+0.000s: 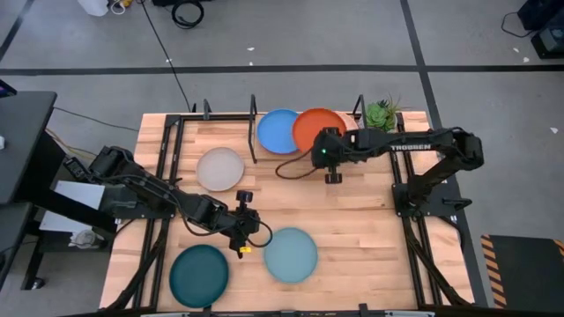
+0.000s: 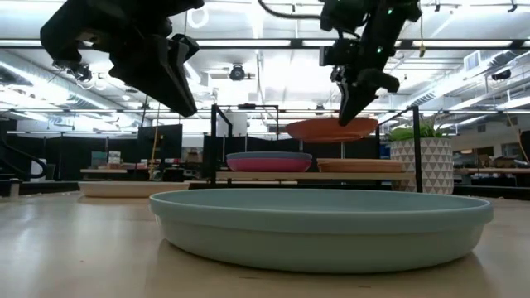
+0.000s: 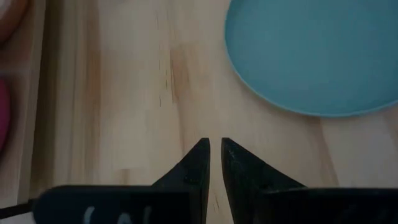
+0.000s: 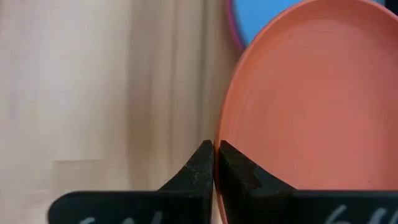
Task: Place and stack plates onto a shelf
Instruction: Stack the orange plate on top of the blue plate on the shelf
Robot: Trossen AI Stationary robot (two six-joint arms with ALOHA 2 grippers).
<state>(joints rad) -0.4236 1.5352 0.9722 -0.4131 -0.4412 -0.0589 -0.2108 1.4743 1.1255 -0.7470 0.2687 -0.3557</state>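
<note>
Your right gripper (image 4: 214,149) pinches orange plate (image 1: 319,129) rim above shelf (image 2: 273,175) right half; left gripper (image 3: 214,146) nearly closed, empty, beside light teal plate (image 1: 291,254).

Magenta plate (image 2: 268,163) mostly under blue plate (image 1: 278,130)

Bright, even ceiling strip lights (image 2: 273,43) glare in the low view; wrist views are soft, nearly shadowless.
</note>
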